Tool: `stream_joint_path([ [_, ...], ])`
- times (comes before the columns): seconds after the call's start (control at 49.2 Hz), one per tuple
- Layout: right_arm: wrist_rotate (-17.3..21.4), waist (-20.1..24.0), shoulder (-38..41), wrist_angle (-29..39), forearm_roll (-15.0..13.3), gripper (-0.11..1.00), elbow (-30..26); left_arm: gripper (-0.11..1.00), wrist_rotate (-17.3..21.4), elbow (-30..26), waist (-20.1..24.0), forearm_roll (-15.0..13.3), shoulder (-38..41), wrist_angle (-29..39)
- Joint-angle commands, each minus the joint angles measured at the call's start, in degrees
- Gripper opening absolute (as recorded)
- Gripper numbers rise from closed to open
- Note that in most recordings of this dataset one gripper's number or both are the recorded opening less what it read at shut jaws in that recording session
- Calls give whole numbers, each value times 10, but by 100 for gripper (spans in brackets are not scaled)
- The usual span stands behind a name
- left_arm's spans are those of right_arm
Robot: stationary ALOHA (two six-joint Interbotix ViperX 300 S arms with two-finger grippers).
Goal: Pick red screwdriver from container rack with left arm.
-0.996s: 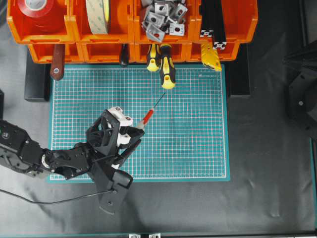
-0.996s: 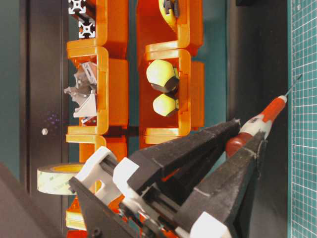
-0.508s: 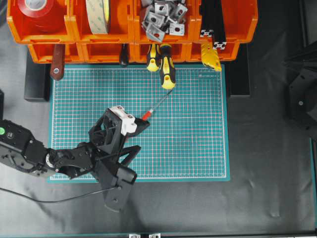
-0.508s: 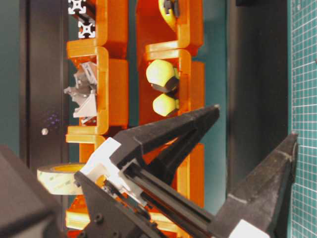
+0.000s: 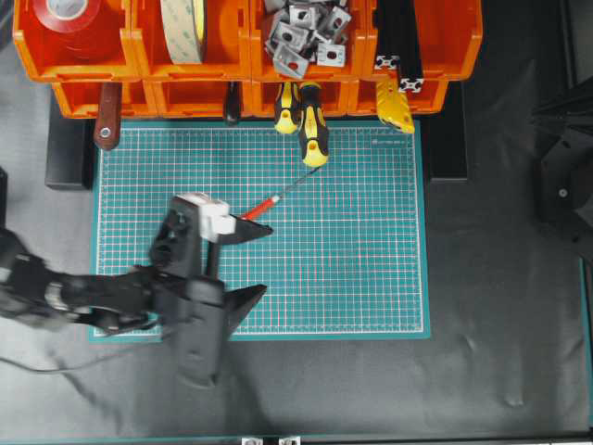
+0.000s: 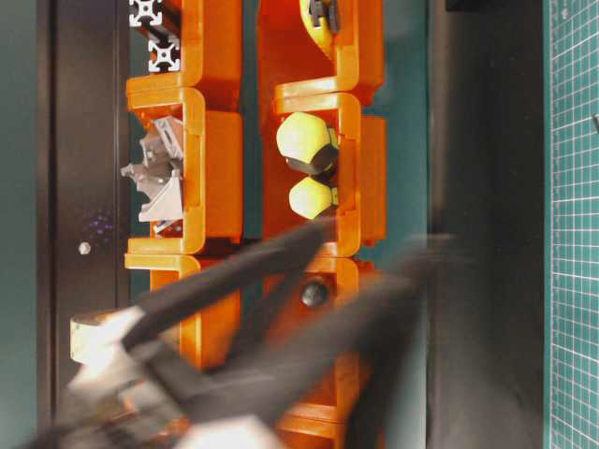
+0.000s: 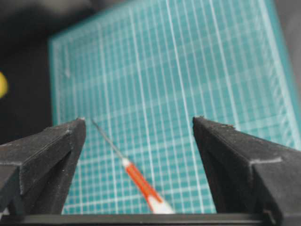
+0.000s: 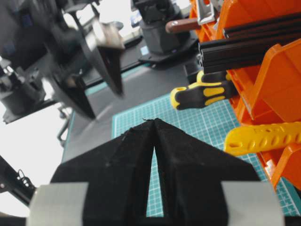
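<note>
The red screwdriver [image 5: 266, 204] lies flat on the green mat, with its thin shaft pointing up-right toward the container rack [image 5: 241, 56]. My left gripper [image 5: 261, 262] is open, and nothing is held between its black fingers [image 5: 250, 230]. In the left wrist view the red screwdriver [image 7: 141, 181] rests on the mat below the wide-open left gripper [image 7: 138, 119], nearer the left finger [image 7: 47, 160]. My right gripper [image 8: 154, 120] is shut and empty, off to the right of the mat. The table-level view shows the left gripper only as a dark blur in front of the rack [image 6: 215, 168].
Two yellow-black screwdrivers [image 5: 313, 130] stick out of the rack's lower row over the mat [image 5: 371, 260]. A maroon handle [image 5: 107, 116], tape rolls [image 5: 183, 28], metal brackets [image 5: 301, 32] and a yellow piece [image 5: 394, 104] sit in the bins. The right arm's gripper is at the right edge.
My left gripper opened and let go of the red screwdriver, which now lies on the mat. The arm has risen a little and is still blurred.
</note>
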Motion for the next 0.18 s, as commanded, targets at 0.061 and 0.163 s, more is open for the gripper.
stream_joint_path([
  [0.061, -6, 1, 11, -2, -5, 0, -14, 88, -11, 7, -11, 3, -105, 0],
  [0.163, -11, 0, 14, -8, -18, 0, -12, 88, -11, 25, -9, 3, -158, 0],
])
